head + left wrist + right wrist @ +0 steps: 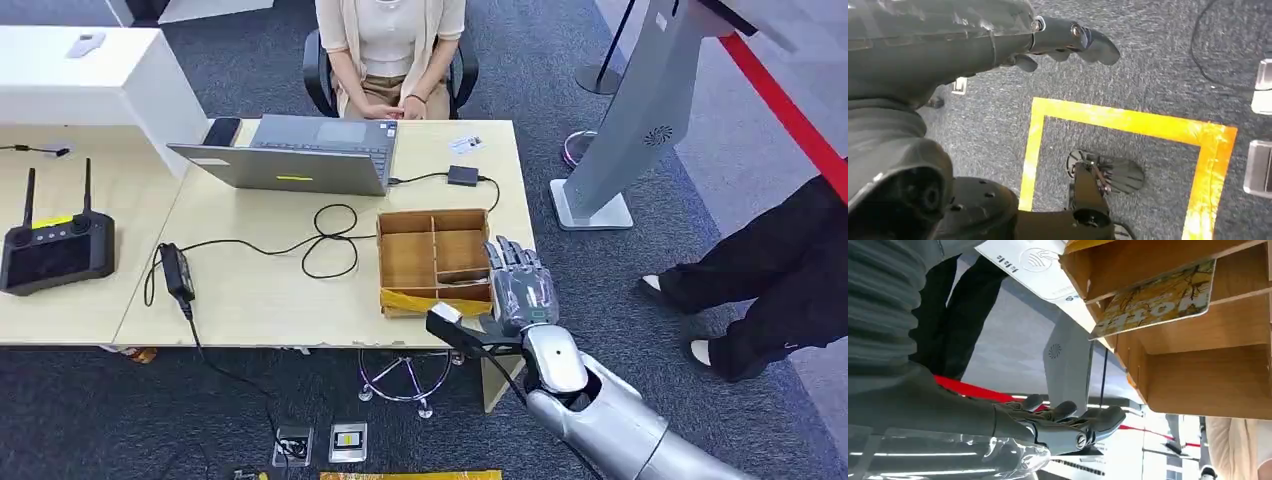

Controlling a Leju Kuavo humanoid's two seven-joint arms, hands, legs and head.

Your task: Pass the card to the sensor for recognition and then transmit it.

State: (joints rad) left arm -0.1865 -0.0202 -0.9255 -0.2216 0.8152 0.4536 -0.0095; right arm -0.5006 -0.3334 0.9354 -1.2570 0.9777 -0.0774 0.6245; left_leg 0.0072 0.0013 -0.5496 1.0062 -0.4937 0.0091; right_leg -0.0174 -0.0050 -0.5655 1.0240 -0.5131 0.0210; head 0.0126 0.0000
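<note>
A yellow patterned card (1158, 300) leans in a compartment of the wooden divided box (435, 250) at the table's right front; yellow tape (432, 299) lies along the box's front side. My right hand (520, 285) hovers over the box's right front corner with fingers spread and nothing in it; its fingers (1068, 415) are apart from the card. The sensor is a white panel (1033, 262) on the table beside the box, bearing a contactless mark. My left hand (1068, 42) hangs over the carpet, empty.
A person sits behind the table at an open laptop (300, 155). Cables, a small black box (462, 176) and a white card (466, 144) lie near it. Another person in black (770, 270) stands at the right beside a red barrier (790, 110). A controller (55, 250) lies left.
</note>
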